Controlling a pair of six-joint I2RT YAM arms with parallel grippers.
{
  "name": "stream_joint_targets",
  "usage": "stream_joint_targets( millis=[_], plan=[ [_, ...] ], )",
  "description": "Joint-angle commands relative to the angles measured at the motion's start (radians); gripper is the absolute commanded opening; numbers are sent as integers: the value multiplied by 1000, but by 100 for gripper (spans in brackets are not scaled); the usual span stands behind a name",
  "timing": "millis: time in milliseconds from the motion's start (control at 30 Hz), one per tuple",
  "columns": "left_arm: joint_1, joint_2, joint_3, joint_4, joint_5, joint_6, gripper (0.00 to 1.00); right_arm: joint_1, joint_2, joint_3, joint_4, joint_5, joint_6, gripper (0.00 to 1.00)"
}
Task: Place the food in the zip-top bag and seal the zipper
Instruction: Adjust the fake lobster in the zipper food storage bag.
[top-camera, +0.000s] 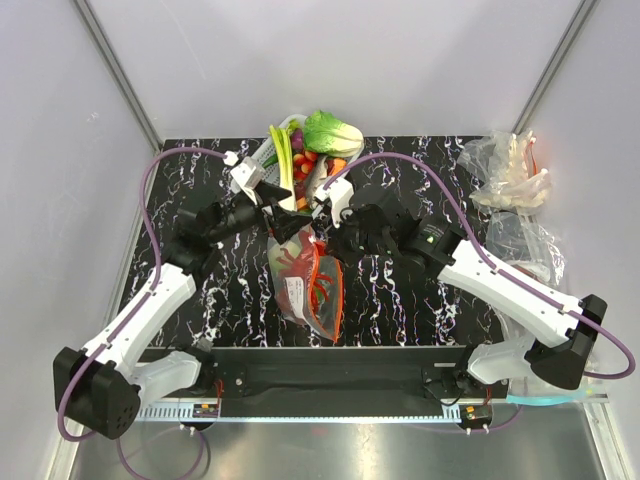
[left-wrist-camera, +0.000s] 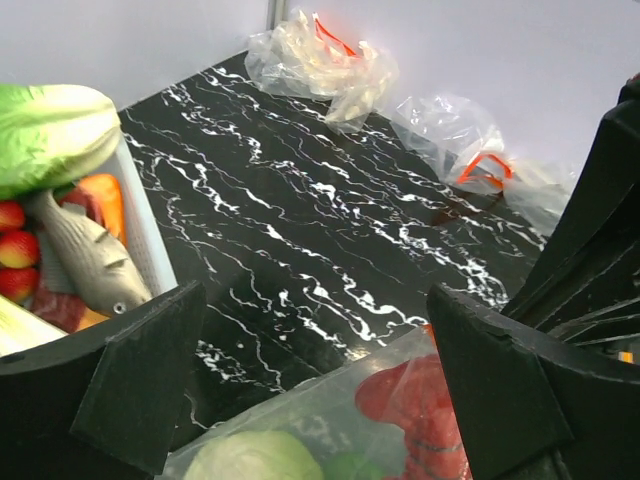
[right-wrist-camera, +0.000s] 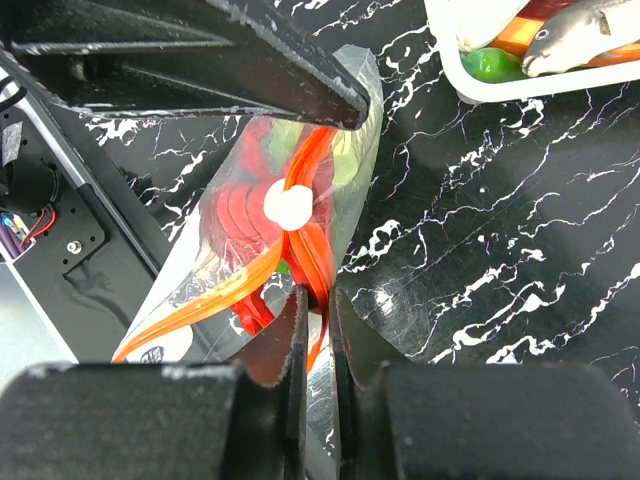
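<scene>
Top external view: just beyond the zip-top bag's (top-camera: 305, 290) far-left end, the left gripper (left-wrist-camera: 320, 370) hangs wide open, holding nothing. Lobster (top-camera: 298, 262) and cabbage (left-wrist-camera: 250, 460) sit inside the bag. On the bag's right edge, the right gripper (right-wrist-camera: 315, 312) pinches the zipper (right-wrist-camera: 318, 240); press firmly and slide steadily along it.

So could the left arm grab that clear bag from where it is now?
Probably yes. The left gripper hangs open just above the zip-top bag, with nothing between it and the plastic. The right gripper pinches the zipper farther along, so it seems out of the way.
</scene>
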Motion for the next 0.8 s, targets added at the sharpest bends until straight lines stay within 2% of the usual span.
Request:
stream_joint_targets(
  millis=[0,133,233,333,367,433,467,533,567,633,733,767],
  plan=[
    [-6,-20,14,3,21,-104,99,6,-27,30,9,-15,-25,0],
    [-6,-28,1,43,41,-171,99,6,-28,26,10,-15,-25,0],
    [-2,-42,-10,71,52,-134,99,4,-28,28,4,-18,-25,0],
    [38,-33,-12,82,178,-77,99,4,-34,31,-5,-23,-26,0],
    [76,-26,-16,130,268,-76,99,7,-36,31,-8,-24,-28,0],
    [125,16,-39,216,353,-129,99,4,-34,37,-14,-29,-31,0],
    [173,38,-48,349,465,-161,99,6,-36,40,-20,-30,-33,0],
    [210,107,-93,539,550,-302,99,4,-34,48,-26,-38,-31,0],
    [233,133,-101,713,621,-350,99,6,-34,51,-31,-39,-33,0],
    [237,220,-98,854,692,-482,99,6,-36,57,-39,-55,-60,0],
    [233,348,-76,1222,762,-765,99,6,-38,59,-46,-75,-74,0],
    [228,425,-53,1489,785,-959,99,4,-39,60,-52,-78,-76,0]
  ],
)
